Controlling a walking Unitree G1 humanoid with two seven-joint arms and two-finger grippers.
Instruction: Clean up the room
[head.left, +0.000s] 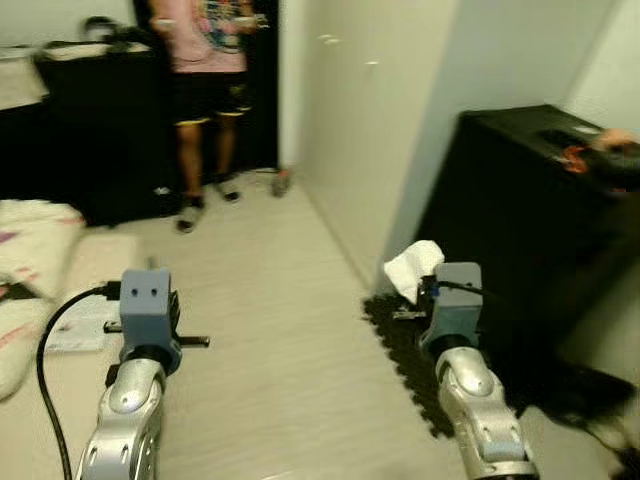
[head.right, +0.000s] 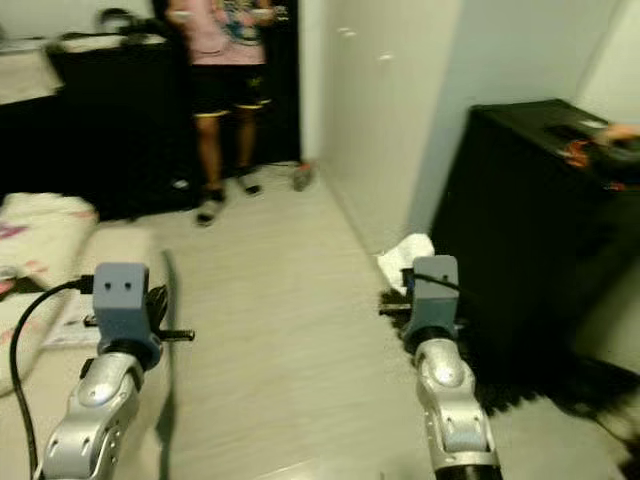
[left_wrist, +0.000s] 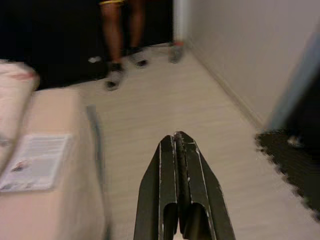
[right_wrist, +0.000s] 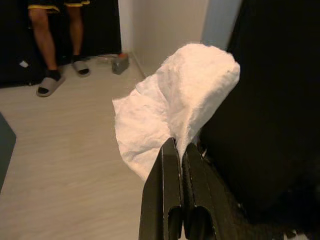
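My right gripper is shut on a crumpled white tissue, which sticks up from the fingertips. In the left eye view the tissue shows just ahead of my raised right wrist, beside a black cabinet. My left gripper is shut with nothing in it and is held out over the pale wood floor.
A person in a pink shirt and slippers stands ahead by a dark doorway. A low mattress with bedding and a paper sheet lies on the left. A black foam mat lies before the cabinet. A white wall runs ahead.
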